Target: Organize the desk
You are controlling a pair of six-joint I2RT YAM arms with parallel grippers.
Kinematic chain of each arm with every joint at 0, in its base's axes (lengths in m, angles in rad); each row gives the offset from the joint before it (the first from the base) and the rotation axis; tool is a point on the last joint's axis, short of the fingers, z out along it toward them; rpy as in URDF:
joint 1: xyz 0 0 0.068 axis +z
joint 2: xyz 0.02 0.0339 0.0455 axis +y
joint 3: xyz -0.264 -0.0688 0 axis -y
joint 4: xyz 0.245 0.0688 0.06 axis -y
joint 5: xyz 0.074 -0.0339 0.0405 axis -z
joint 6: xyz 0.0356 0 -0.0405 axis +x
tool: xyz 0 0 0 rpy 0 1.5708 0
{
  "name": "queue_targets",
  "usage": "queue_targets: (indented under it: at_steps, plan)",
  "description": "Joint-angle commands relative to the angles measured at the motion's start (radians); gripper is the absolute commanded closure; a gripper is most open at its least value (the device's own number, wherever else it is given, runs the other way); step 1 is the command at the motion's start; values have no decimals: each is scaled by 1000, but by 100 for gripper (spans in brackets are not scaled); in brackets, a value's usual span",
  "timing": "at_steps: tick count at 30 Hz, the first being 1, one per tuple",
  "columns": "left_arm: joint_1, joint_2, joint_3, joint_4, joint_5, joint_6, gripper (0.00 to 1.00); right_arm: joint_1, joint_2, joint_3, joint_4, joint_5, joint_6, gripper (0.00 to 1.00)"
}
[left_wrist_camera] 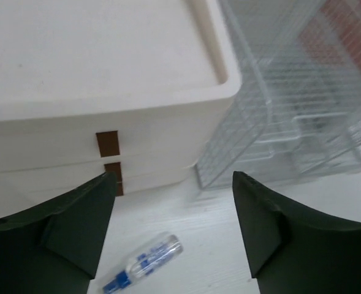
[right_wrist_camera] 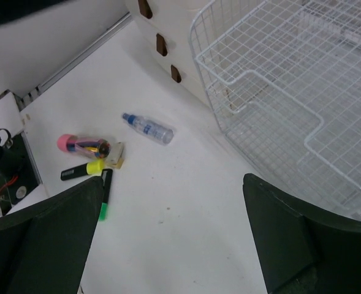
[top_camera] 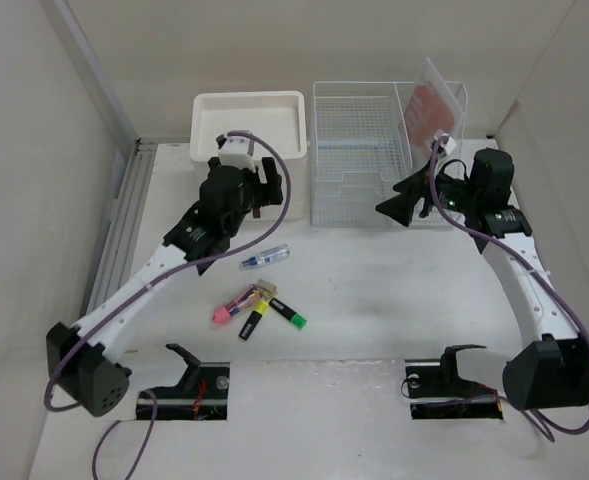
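Note:
The white desk [top_camera: 374, 290] carries loose items left of centre: a clear bottle with a blue cap [top_camera: 265, 258], a pink-capped tube [top_camera: 234, 303], a yellow-capped highlighter [top_camera: 251, 322] and a green-capped highlighter [top_camera: 288, 314]. My left gripper [top_camera: 267, 186] is open and empty, held above the desk in front of the drawer unit. The bottle [left_wrist_camera: 143, 262] lies below and between its fingers in the left wrist view. My right gripper [top_camera: 386, 206] is open and empty, in front of the wire rack, pointing left. Its view shows the bottle [right_wrist_camera: 148, 128], the tube [right_wrist_camera: 82, 145] and both highlighters [right_wrist_camera: 82, 170] well ahead.
A white drawer unit with brown handles [top_camera: 248, 122] stands at the back. A white wire-mesh rack [top_camera: 364, 150] stands beside it on the right, with a clear sleeve of red paper [top_camera: 436, 105] leaning in it. Beige walls enclose the desk.

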Motion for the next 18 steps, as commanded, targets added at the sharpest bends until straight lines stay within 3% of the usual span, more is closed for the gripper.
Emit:
queue_targets:
  at_steps: [1,5,9,18]
  plan:
    - [54,77,80,-105,31,60,24,12,28,43,44,-28,29,0]
    - [112,122,91,-143,65,84,22,-38,28,-18,56,-119,29,0]
    - [176,62,-19,-30,197,73,22,-48,17,-29,78,-142,20,0]
    - [212,76,-68,24,217,15,45,-97,39,-39,78,-175,20,0]
